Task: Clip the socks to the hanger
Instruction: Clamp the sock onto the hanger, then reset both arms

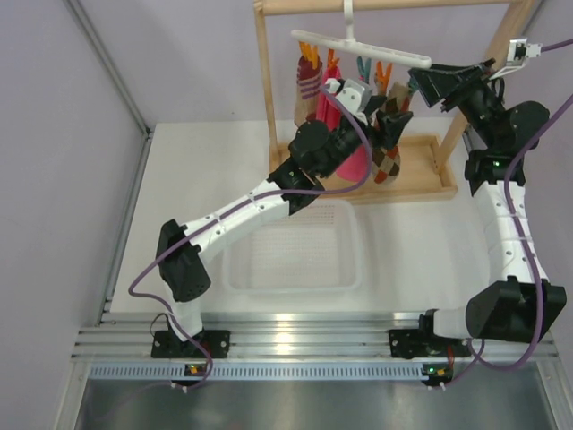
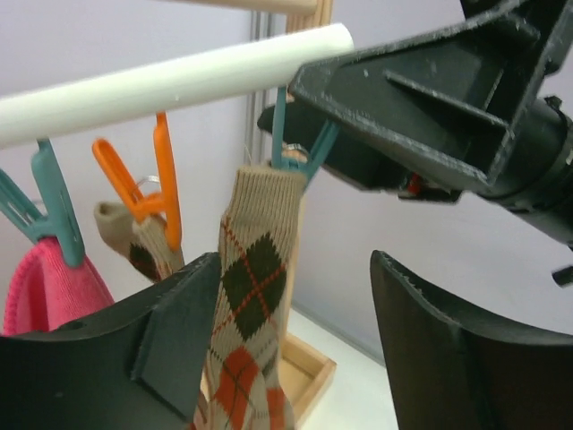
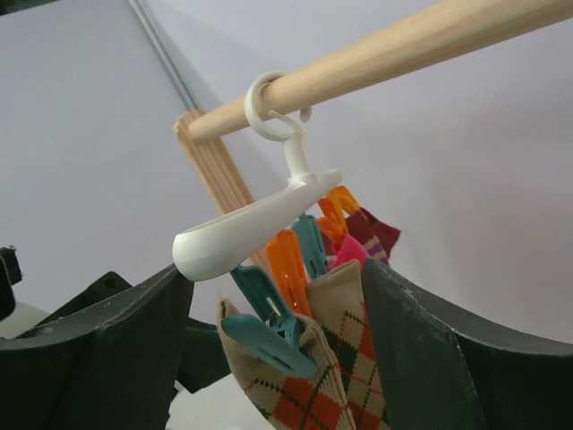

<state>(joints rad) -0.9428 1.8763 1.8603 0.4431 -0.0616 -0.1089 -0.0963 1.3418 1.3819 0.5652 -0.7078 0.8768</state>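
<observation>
STEP: release after clipping, by the look of it | Both argyle socks (image 2: 255, 269) hang from clips (image 2: 163, 184) on the white hanger (image 2: 161, 85), hooked over the wooden rack (image 1: 264, 81) | left tool (image 2: 295, 296) and right tool (image 3: 277, 273) both stand apart, gripping nothing | NEXT: probably back both out, clear of clips.

Knitted cloth socks (image 2: 255, 296), smooth plastic hanger (image 3: 255, 222), matt wooden rack (image 3: 403, 49)

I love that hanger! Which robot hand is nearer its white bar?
Right: the right hand is at the bar's end; the left hand is lower, around an argyle sock.
</observation>
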